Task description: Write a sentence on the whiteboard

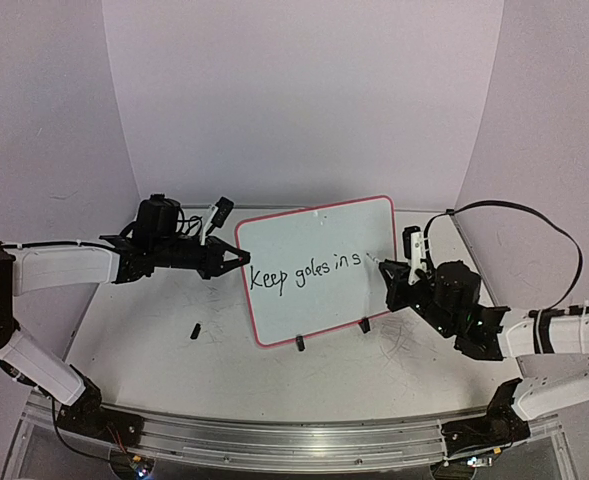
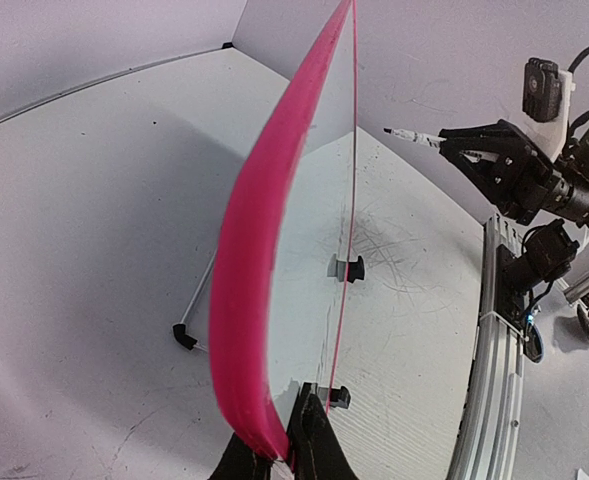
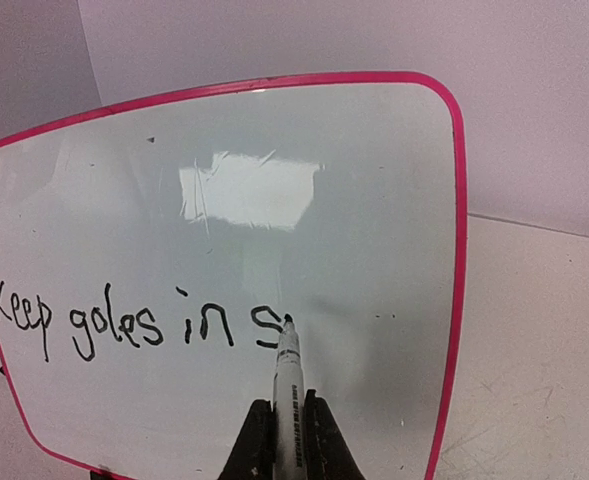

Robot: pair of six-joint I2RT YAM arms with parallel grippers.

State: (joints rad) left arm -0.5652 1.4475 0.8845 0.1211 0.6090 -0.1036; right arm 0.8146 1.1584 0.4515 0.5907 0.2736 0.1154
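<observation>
The whiteboard (image 1: 324, 235) stands tilted at mid table on two black clip feet (image 1: 299, 343). My left gripper (image 1: 242, 257) is shut on its left pink edge (image 2: 259, 250), and the fingers (image 2: 314, 440) pinch the rim from both sides. The sentence (image 1: 304, 272) reads "Keep goles in s" (image 3: 124, 325) in black. My right gripper (image 1: 399, 272) is shut on a white marker (image 3: 289, 390). The marker's black tip is a little off the board, just right of the "s". In the right wrist view the right gripper (image 3: 292, 440) sits low, in front of the whiteboard (image 3: 274, 150).
A small black cap (image 1: 194, 328) lies on the table left of the board. A metal rail (image 1: 294, 440) runs along the near edge, with both arm bases on it. Pale walls close in the back and sides. The right arm's cable (image 1: 544, 225) loops above it.
</observation>
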